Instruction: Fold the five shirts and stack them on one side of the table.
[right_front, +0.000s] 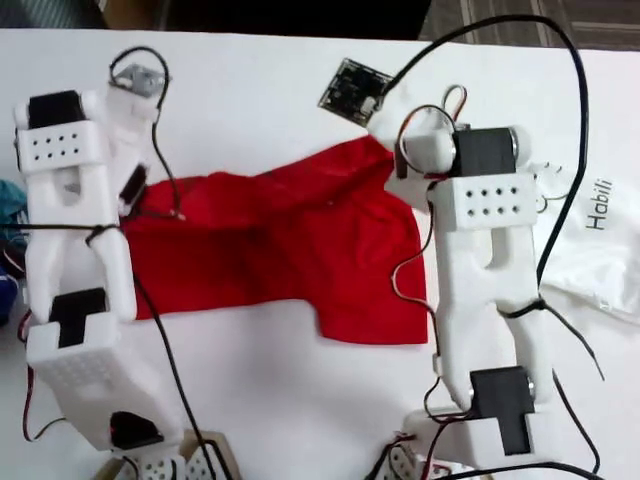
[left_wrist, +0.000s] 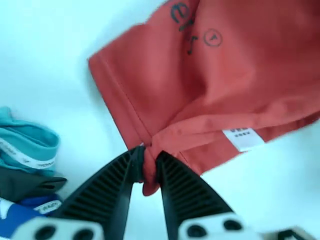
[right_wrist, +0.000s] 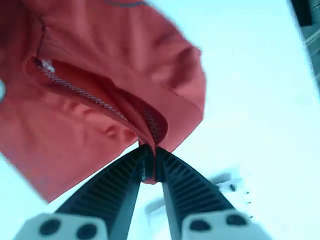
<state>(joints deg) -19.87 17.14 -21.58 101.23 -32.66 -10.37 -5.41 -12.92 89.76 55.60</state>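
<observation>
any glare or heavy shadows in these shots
High view: the table is evenly lit, with no hard shadows around the red shirt. Left wrist view: the table glares white, and the shirt's folds darken near the left gripper. Right wrist view: the table glares white too, with deep shade in the fold pinched by the right gripper.

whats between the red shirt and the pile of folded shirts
Just bare white table between the red shirt and the pile of folded shirts, seen in the left wrist view, where the left gripper pinches the shirt's corner.
</observation>
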